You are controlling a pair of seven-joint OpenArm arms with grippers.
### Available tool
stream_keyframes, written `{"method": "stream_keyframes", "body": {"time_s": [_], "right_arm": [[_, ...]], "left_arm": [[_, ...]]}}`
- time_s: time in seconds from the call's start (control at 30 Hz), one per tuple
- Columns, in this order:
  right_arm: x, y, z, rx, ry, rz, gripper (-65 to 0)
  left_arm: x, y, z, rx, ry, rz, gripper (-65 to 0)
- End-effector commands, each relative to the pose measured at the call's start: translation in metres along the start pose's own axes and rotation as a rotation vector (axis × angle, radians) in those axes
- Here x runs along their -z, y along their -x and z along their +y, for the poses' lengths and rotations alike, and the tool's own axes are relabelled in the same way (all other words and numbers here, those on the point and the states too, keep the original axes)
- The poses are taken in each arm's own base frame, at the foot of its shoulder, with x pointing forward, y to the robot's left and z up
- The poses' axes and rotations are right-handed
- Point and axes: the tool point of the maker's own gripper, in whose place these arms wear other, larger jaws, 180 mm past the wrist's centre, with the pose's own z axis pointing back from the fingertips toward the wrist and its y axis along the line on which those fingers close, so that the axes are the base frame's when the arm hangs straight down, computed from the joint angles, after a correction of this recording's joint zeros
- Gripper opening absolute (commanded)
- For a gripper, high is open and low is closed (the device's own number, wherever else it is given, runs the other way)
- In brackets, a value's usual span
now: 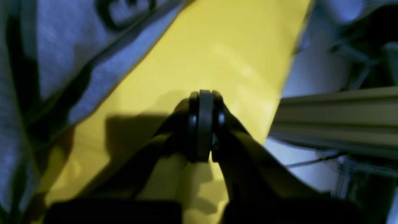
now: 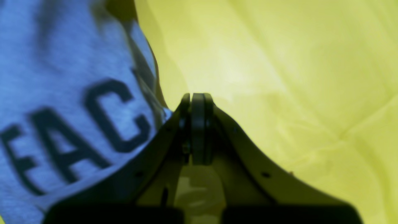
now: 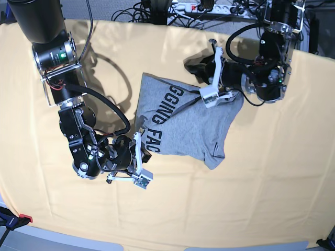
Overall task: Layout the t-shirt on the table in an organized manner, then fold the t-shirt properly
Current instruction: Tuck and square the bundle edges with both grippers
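Note:
The grey t-shirt lies crumpled in the middle of the yellow table, black lettering facing up. My right gripper is at the shirt's left edge. In the right wrist view the right gripper is shut, its pads together over the table, with the lettered shirt touching its left finger. My left gripper is past the shirt's far right corner. In the left wrist view the left gripper is shut and empty over the table, with the shirt to its left.
Cables and a power strip run along the table's back edge. An aluminium rail shows beyond the table edge on the right of the left wrist view. A clamp sits at the front left corner.

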Motion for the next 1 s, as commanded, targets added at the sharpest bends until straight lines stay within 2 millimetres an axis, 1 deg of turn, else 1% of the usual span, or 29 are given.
{"method": "stream_keyframes", "body": {"time_s": [0.0, 0.1, 0.17, 0.23, 0.3, 0.4, 0.5, 0.57, 0.7, 0.77, 0.83, 0.97], "right_arm": [[-0.01, -0.022, -0.013, -0.028, 0.024, -0.048, -65.0], [-0.007, -0.015, -0.01, -0.024, 0.013, -0.023, -65.0], [-0.007, -0.01, -0.008, -0.017, 0.004, -0.001, -65.0], [-0.008, -0.01, -0.005, -0.001, -0.019, -0.003, -65.0], [-0.008, -0.01, 0.002, 0.02, -0.055, -0.003, -65.0], [-0.009, -0.007, 0.013, 0.05, -0.114, 0.012, -65.0], [-0.01, -0.004, 0.02, 0.068, -0.157, 0.031, -65.0], [-0.013, -0.001, 0.024, 0.085, -0.19, 0.036, -65.0], [-0.021, 0.009, 0.039, 0.095, -0.247, 0.04, -65.0], [-0.026, 0.014, 0.048, 0.069, -0.245, 0.034, -65.0], [-0.033, 0.018, 0.059, 0.035, -0.242, 0.022, -65.0], [-0.048, 0.028, 0.087, -0.029, -0.246, -0.002, -65.0]], "left_arm": [[-0.005, -0.014, 0.001, 0.028, -0.008, -0.049, -65.0], [-0.005, -0.013, 0.006, 0.037, -0.037, -0.04, -65.0], [-0.006, -0.014, 0.014, 0.052, -0.075, -0.032, -65.0], [-0.009, -0.017, 0.024, 0.068, -0.116, -0.033, -65.0], [-0.011, -0.021, 0.031, 0.075, -0.14, -0.04, -65.0], [-0.01, -0.025, 0.035, 0.058, -0.138, -0.071, -65.0], [-0.008, -0.022, 0.042, 0.026, -0.138, -0.08, -65.0], [-0.009, -0.02, 0.051, 0.013, -0.154, -0.076, -65.0], [-0.014, -0.023, 0.071, -0.003, -0.191, -0.072, -65.0], [-0.017, -0.028, 0.08, -0.007, -0.202, -0.079, -65.0], [-0.022, -0.038, 0.089, -0.003, -0.217, -0.102, -65.0], [-0.038, -0.07, 0.108, 0.031, -0.257, -0.176, -65.0]]}}
